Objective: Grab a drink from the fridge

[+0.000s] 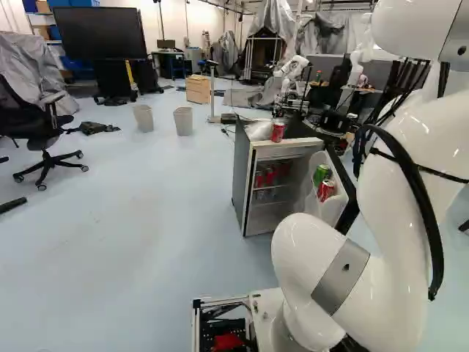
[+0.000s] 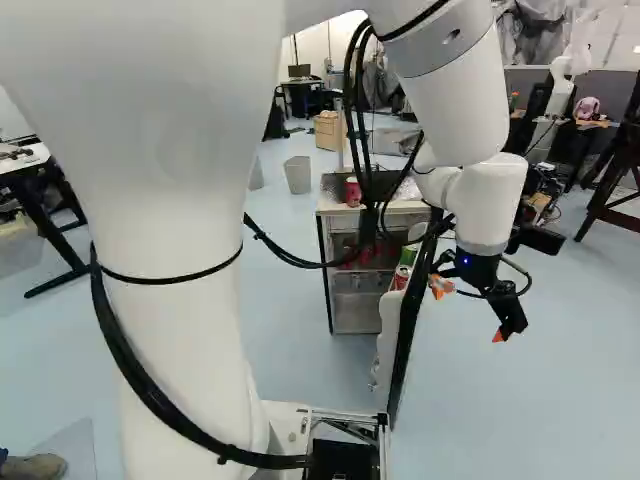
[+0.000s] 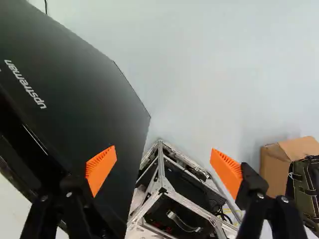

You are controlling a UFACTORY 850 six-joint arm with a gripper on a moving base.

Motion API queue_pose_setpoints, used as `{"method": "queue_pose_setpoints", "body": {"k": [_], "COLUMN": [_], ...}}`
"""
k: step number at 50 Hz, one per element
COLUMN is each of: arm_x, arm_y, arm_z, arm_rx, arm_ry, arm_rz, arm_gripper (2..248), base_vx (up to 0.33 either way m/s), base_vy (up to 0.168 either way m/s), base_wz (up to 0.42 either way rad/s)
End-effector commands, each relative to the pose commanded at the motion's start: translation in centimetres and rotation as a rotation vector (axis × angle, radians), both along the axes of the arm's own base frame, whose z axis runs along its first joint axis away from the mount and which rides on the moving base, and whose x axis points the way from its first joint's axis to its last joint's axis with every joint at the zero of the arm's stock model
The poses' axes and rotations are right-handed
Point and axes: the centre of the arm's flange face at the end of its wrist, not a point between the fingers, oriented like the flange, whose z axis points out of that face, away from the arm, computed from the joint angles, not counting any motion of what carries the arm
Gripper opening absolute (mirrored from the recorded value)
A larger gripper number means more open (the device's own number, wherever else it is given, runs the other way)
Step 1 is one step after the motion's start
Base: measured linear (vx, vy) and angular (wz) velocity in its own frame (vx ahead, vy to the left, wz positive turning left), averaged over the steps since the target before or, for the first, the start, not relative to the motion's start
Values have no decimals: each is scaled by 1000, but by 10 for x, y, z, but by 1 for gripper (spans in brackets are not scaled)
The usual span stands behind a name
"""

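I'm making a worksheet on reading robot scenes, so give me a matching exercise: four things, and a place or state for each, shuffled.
Things
1. fridge door
2. gripper
3. green can
4. office chair

Places or states
A. at the left of the left base view
B. fingers apart, gripping nothing
C. swung open
D. beside a red can, inside the door

Pairs: 1-C, 2-B, 3-D, 4-A

The floor is pale blue, the back wall white. In the left base view, a black screen stands at the upper left, an office chair nearer. Beyond, 2 bins stand just apart, with a wooden crate behind and, probably, a desk farther back. The right base view's left edge shows a table.
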Motion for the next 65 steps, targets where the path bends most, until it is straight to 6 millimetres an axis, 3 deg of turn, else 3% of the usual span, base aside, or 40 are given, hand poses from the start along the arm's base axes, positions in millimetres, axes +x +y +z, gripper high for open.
{"method": "queue_pose_setpoints", "body": {"k": [65], "arm_x": [-12], "arm_y": [94], "arm_z": [0], "arm_rx": [-136], "arm_ry": [53], "arm_rz": [330], "arm_gripper": [247], "base_vx": [0], "base_vy": [0], "base_wz": [0]}}
